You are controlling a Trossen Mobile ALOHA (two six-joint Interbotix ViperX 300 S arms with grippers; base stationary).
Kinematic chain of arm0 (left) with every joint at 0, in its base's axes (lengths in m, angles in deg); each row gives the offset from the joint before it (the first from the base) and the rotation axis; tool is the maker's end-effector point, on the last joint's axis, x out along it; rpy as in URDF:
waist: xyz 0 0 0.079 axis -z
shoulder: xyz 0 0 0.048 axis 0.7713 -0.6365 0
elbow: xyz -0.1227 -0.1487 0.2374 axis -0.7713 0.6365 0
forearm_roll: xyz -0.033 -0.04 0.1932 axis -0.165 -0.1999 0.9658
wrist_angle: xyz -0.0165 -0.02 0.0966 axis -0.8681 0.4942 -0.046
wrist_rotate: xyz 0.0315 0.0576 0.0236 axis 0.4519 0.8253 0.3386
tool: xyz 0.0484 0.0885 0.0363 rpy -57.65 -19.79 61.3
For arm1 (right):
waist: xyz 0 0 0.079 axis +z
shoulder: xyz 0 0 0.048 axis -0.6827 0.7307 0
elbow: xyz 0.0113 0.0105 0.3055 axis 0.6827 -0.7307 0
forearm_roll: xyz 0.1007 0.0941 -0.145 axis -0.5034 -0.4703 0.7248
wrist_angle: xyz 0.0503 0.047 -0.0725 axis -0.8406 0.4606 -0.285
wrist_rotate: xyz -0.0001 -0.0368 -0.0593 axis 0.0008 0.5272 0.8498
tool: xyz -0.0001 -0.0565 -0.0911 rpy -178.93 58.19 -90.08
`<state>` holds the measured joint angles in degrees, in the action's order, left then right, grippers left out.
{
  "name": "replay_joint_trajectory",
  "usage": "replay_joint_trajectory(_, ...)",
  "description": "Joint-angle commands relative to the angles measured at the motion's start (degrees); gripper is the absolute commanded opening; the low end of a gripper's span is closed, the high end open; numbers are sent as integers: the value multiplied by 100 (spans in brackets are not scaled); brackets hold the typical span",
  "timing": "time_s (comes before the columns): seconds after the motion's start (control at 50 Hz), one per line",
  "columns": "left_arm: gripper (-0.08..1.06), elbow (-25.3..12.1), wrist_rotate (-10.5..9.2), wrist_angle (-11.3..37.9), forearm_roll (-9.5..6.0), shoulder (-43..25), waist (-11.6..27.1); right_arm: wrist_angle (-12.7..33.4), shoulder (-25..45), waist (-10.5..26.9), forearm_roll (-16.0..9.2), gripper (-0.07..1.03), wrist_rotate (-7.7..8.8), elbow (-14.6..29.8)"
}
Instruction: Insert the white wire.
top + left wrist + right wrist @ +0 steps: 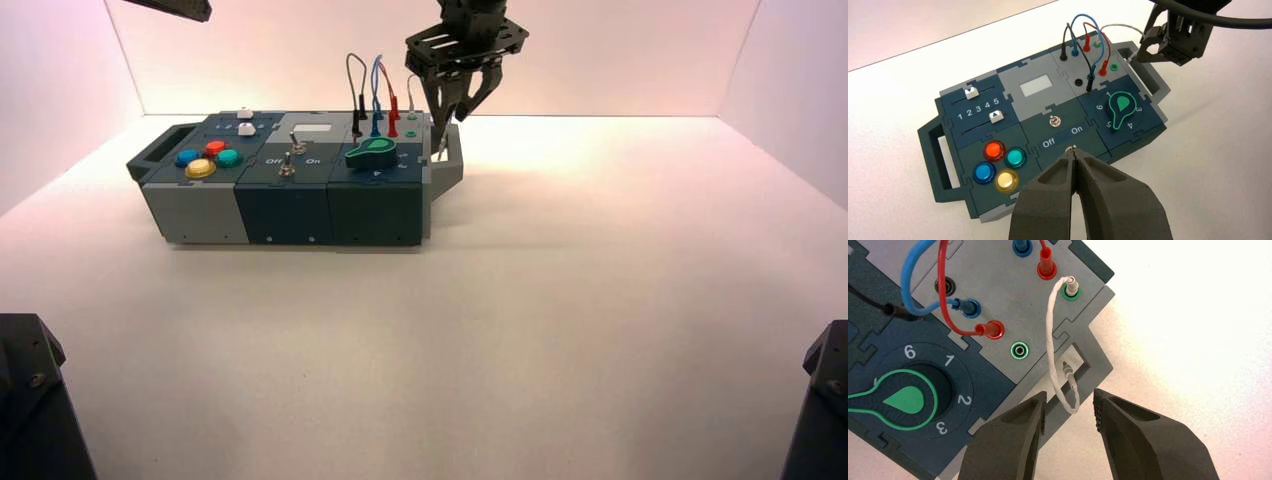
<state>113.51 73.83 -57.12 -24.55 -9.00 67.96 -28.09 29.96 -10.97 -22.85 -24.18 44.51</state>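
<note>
Left end effector (1074,151) idling shut, empty, well left of right one. Empty green socket (1019,350) waiting left of right end effector (1069,396); white wire (1051,335) looping from far green socket (1071,291), loose plug (1068,372) dangling just ahead. Right jaws standing wide, gripping nothing. Seemingly lining up grasp; next move calling for closing behind plug.

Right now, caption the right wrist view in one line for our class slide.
White wire, one end plugged into a green-ringed socket, loops between the right gripper's open fingers.
</note>
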Motion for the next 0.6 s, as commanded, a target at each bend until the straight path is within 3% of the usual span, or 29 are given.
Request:
replay_joint_trajectory(0.02,-3,-62,18,-62,9,-9,26,0,-97,35,35,49,18,202)
replay_joint_trajectory(0.6,-3,-62,18,-62,35,-9,18,70,70,18,97,44,26,352)
